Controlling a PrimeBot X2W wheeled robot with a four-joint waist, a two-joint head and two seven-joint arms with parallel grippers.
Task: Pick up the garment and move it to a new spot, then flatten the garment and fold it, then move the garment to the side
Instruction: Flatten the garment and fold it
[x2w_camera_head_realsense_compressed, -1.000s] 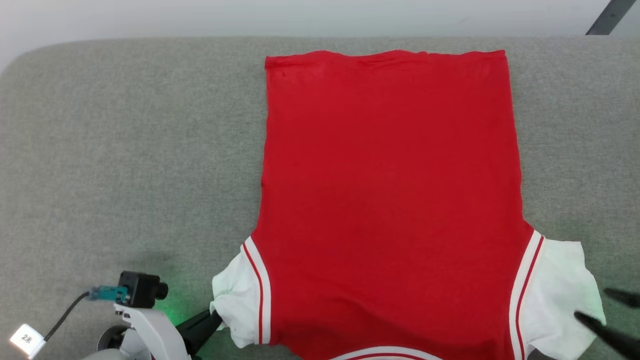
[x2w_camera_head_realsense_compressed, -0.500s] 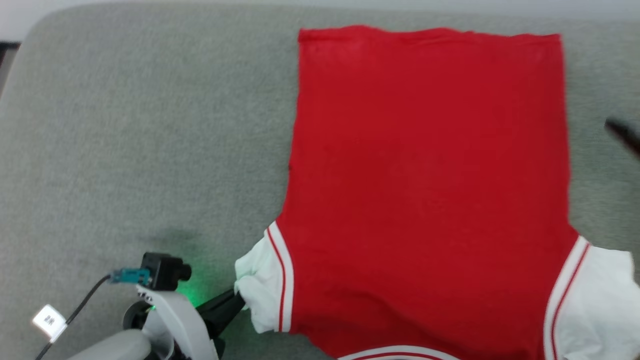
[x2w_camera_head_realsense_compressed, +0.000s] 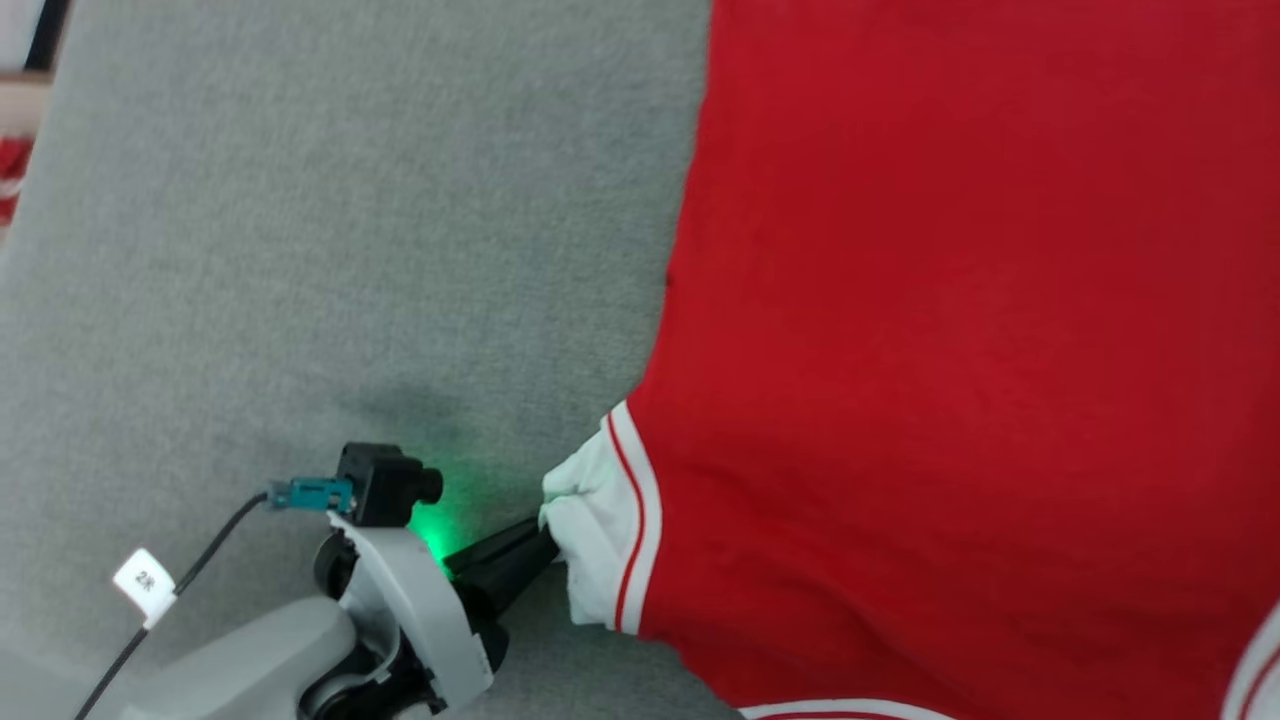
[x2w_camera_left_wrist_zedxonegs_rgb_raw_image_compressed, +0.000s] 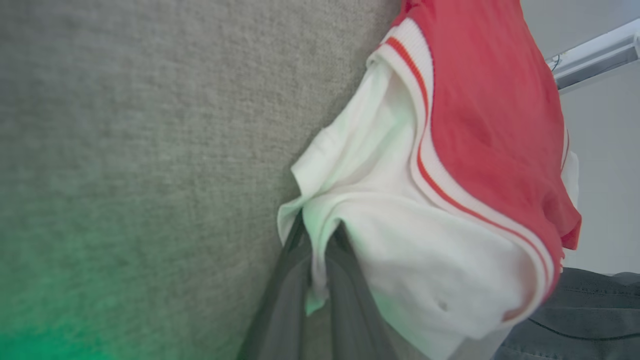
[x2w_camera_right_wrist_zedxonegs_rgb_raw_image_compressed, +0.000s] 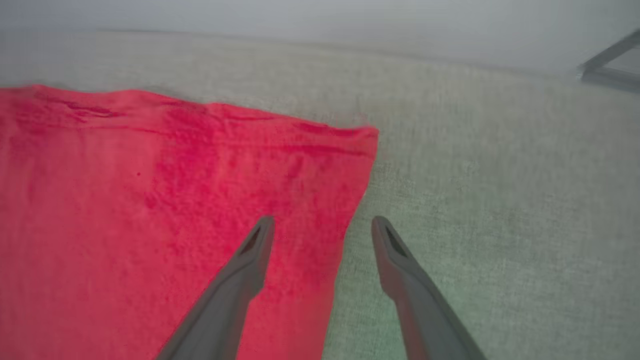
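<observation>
At the far left of the head view a small white paper tag is seen on a thin black cable, which is plugged via a teal connector into the small black wrist cam atop the pale grey left arm. A green glow is cast on the grey woven fabric surface just beside the cam.

Right of that, the left gripper is clamped on the white sleeve of the bright red soft garment, which has white panels and red-and-white striped trim. In the left wrist view the sleeve's edge is pinched between the two dark fingers, w/ a thin fold of white cloth squeezed in the narrow gap and the rest of the sleeve bunched up past the tips.

The red body is spread flat on the grey surface and is cut off by the top, right and bottom edges of the head view. At the left wrist view's lower right corner a dark grey cloth w/ a seam is seen; prob. clothing, but the pic is too blurred to tell.

Farthest right, in the right wrist view, the right gripper is held w/ fingers spread wide and nothing between them, near a wrinkled corner of the garment. Its left finger is seen over red cloth, its right finger over bare grey surface, and the side hem runs between them. Contact w/ the cloth can't be told.
</observation>
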